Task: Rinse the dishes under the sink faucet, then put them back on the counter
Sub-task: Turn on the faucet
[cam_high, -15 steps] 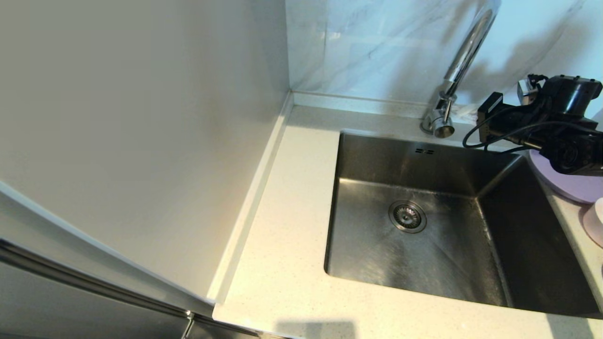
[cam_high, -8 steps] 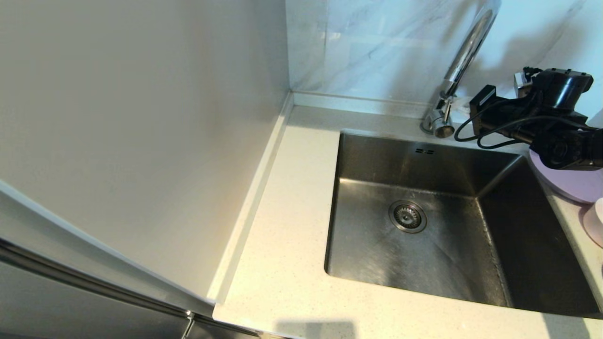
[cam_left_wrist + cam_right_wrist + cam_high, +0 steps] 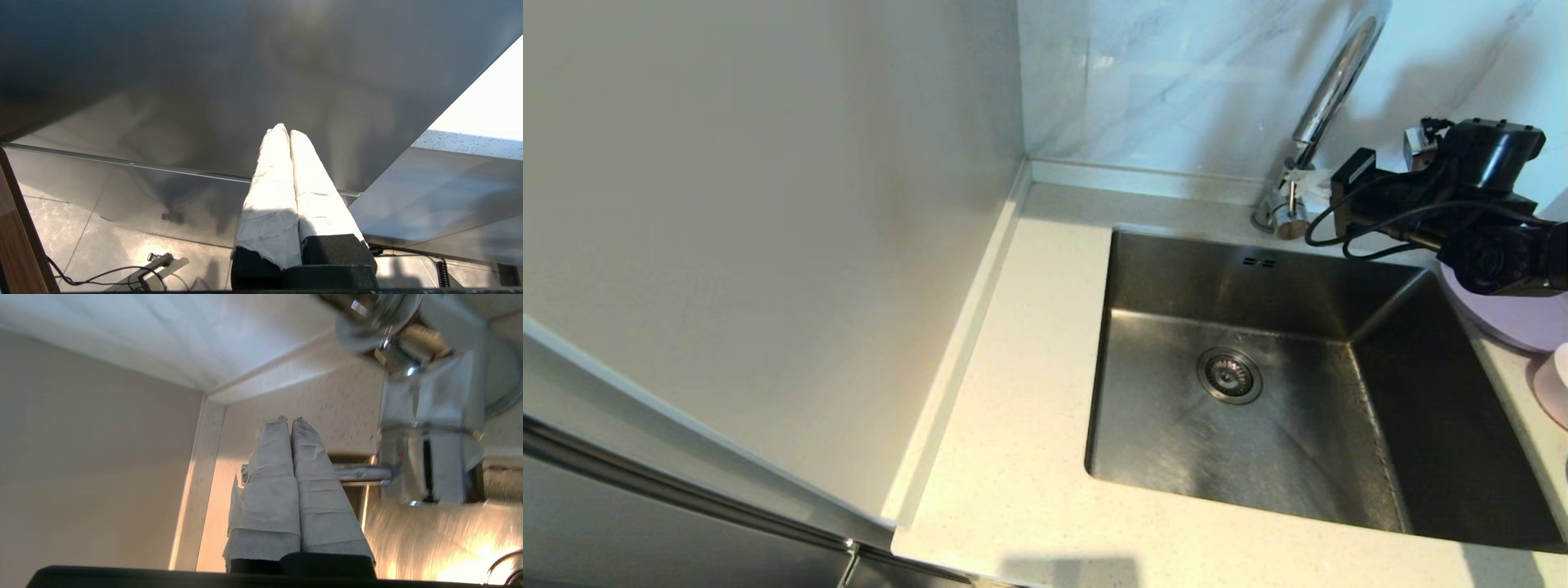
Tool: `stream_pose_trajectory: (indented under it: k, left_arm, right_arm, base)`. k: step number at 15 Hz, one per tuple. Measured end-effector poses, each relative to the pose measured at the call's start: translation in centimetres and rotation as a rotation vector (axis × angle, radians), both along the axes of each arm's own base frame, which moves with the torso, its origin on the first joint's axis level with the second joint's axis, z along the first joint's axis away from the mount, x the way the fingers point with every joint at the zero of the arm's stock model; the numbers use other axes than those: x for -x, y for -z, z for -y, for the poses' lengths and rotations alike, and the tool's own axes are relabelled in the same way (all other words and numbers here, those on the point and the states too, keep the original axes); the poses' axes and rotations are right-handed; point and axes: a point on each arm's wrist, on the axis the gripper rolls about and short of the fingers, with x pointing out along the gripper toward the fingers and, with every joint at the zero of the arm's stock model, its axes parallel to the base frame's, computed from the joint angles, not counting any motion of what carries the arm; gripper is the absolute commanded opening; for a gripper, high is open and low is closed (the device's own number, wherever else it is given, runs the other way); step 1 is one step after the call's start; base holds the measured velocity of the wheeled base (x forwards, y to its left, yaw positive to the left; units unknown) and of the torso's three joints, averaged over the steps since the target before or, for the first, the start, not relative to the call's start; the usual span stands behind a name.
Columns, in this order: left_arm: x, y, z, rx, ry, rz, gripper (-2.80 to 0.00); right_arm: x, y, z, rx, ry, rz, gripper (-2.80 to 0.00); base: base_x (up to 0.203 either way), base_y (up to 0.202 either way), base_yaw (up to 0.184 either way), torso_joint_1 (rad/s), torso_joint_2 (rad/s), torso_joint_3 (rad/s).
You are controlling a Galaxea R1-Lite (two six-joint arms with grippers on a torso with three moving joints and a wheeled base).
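Right gripper (image 3: 1308, 181) hovered at the back right corner of the sink (image 3: 1176, 441), level with the faucet (image 3: 1327, 98) base – wrapped fingers (image 3: 286, 465) pressed tight together, holding nothing. In the right wrist view, crossed in front of the thin side lever (image 3: 359, 473), though contact couldn't be made out. No water seen running. Basin bare down to the drain strainer (image 3: 1229, 376), overflow slots (image 3: 1259, 262) on the back wall.

Lavender plate (image 3: 1515, 322) sat on the counter (image 3: 1013, 457) right of the sink, partly hidden under the right arm – pink cup (image 3: 1553, 384) just in front of it at the frame edge. Bowl hidden from every view.

Left gripper (image 3: 289, 134) parked down beside the cabinet front, above the floor, wrapped fingers closed and empty.
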Motion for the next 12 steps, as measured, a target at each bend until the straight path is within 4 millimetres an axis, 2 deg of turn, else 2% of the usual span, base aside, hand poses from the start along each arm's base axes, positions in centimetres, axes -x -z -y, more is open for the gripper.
stream_pose_trajectory:
  k: [7, 12]
  left_arm:
    - [0.0, 0.0, 0.0, 0.000, 0.000, 0.000, -2.80]
    - [0.0, 0.0, 0.0, 0.000, 0.000, 0.000, -2.80]
  right_arm:
    - [0.4, 0.4, 0.5, 0.027, 0.004, -0.006, -2.80]
    - [0.2, -0.8, 0.9, 0.016, 0.132, 0.038, -2.80]
  base:
    - [0.000, 0.000, 0.000, 0.000, 0.00, 0.000]
    - [0.000, 0.000, 0.000, 0.000, 0.00, 0.000]
